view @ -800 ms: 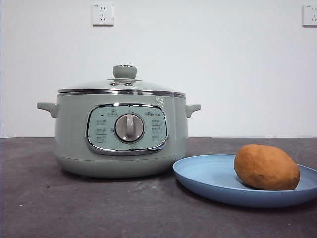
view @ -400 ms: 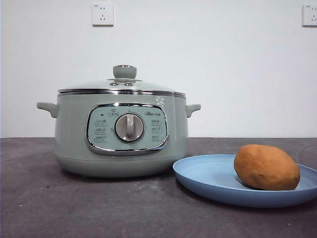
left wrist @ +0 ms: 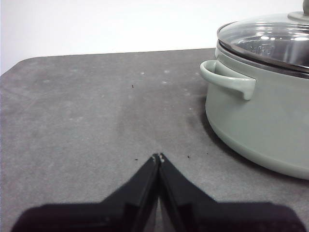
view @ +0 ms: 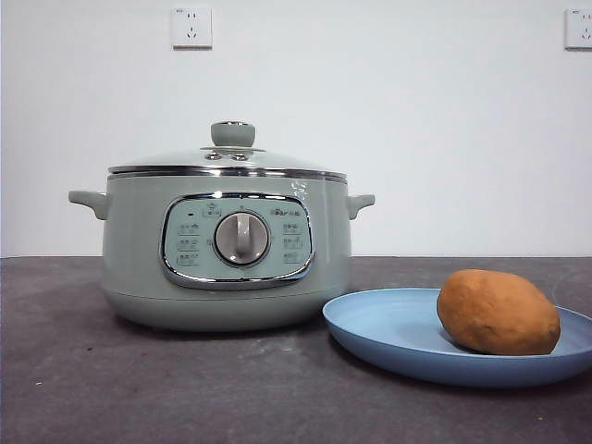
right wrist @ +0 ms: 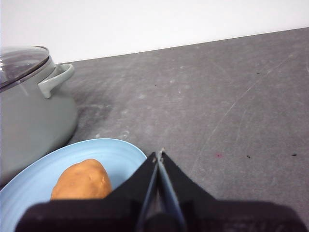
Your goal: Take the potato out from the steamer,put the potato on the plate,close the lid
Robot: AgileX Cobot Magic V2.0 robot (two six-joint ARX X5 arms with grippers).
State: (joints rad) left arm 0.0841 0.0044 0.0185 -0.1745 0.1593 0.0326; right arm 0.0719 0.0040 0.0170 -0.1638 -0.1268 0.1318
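The sage-green steamer (view: 227,250) stands on the dark table with its glass lid (view: 227,159) seated on the rim. To its right lies the orange-brown potato (view: 498,312) on the light-blue plate (view: 388,328). No arm shows in the front view. My left gripper (left wrist: 158,157) is shut and empty, low over bare table beside the steamer (left wrist: 263,116) and its lid (left wrist: 270,41). My right gripper (right wrist: 158,155) is shut and empty, hovering next to the plate (right wrist: 111,154), with the potato (right wrist: 83,181) and the steamer (right wrist: 34,111) in its view.
A white wall with two sockets (view: 191,28) rises behind the dark grey table (view: 139,388). Bare tabletop stretches in front of the steamer and beyond each gripper.
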